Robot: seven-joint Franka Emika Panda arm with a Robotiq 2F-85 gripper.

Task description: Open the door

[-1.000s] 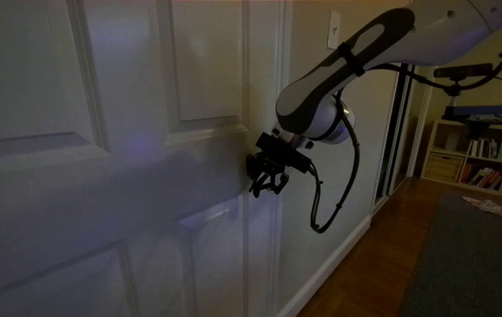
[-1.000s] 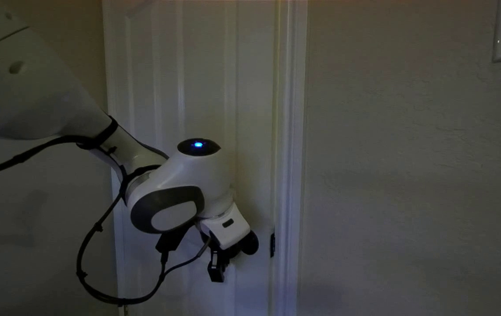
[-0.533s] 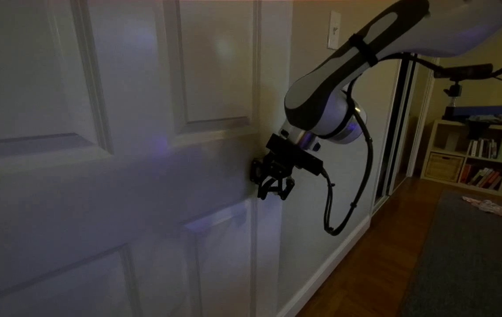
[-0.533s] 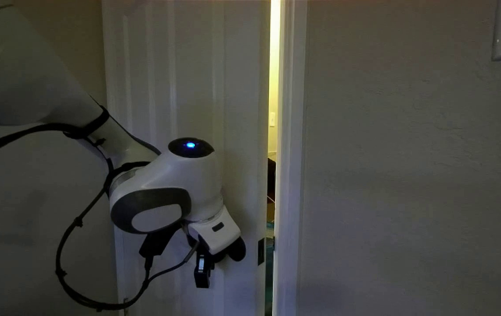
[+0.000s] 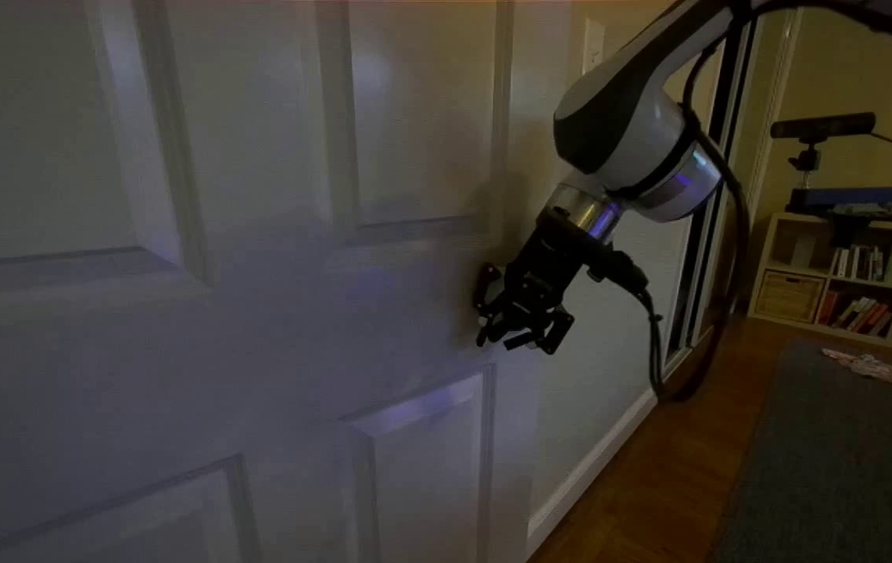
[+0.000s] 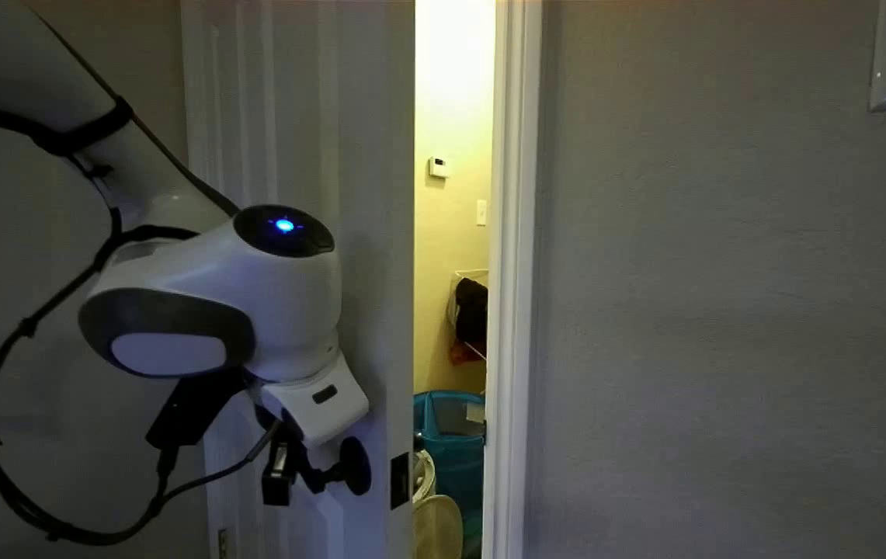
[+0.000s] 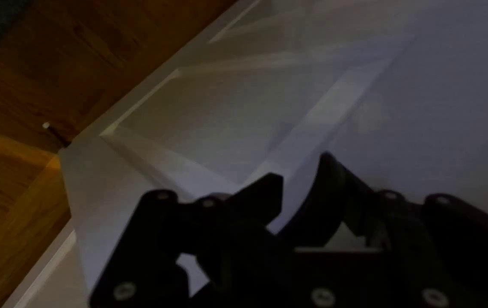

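The white panelled door stands ajar; in an exterior view its free edge is well away from the frame, with a dark latch plate on it. The dark lever handle sits near that edge. In an exterior view its round base shows beside my gripper. In the wrist view the fingers are partly closed, with the dark curved lever seemingly between them. A slim gap shows by one fingertip. The dim light hides the exact contact. The wrist view also shows the door's lower panels.
The white door frame and wall are right of the doorway. Teal and pale hampers stand beyond it. A cable loops from the arm. A shelf, rug and cloth are behind.
The door has swung from closed to ajar, showing a lit room. My gripper has moved back with the handle, and the wrist has turned.
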